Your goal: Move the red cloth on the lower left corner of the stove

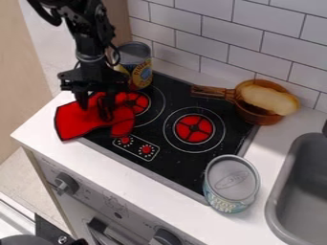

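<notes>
Arm [89,24] cut off by top edge, hiding part of rear can [135,55]. Red cloth [76,119] covers part of stovetop's [182,172] left side; 1 burner [138,103] partly hidden. Sink [300,191] cut off by right edge. Print on 2 cans blurred.

Gripper [94,108] at red cloth [78,122] across the stove's [171,165] left edge

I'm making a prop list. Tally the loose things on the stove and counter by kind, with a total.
Red cloth: 1
Cylindrical metal cans, yellow-labelled and teal-labelled: 2
Round brown pan with handle: 1
Tan oblong food piece in the pan: 1
Total: 5
</notes>
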`<action>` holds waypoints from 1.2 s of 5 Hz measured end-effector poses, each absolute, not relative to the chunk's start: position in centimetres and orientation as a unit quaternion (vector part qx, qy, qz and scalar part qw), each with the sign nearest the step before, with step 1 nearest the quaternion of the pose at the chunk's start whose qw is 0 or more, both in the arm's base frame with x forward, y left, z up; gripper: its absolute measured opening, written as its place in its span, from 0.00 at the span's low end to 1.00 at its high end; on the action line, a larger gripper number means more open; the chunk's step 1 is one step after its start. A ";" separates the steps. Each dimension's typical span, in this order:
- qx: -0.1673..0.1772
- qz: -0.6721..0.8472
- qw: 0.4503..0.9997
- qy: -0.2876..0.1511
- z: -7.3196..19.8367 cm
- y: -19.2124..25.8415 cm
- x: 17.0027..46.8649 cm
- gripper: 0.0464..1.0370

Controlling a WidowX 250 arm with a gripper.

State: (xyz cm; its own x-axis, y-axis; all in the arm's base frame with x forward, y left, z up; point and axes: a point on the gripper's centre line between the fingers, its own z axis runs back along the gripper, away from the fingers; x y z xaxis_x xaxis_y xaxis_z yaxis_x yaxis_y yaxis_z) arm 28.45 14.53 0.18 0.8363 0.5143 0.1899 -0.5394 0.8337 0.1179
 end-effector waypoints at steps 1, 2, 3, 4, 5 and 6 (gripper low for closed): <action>0.091 0.275 0.949 -0.126 1.7 13.6 28.7 0.93; 0.064 0.273 0.950 -0.137 3.4 12.5 28.6 0.96; 0.047 0.264 0.956 -0.120 3.8 11.0 28.4 0.96; 0.043 0.212 0.968 -0.131 4.6 8.7 29.0 0.96; 0.030 0.131 0.983 -0.126 4.6 6.8 29.4 0.96; 0.012 0.114 0.984 -0.133 5.1 5.4 31.0 0.96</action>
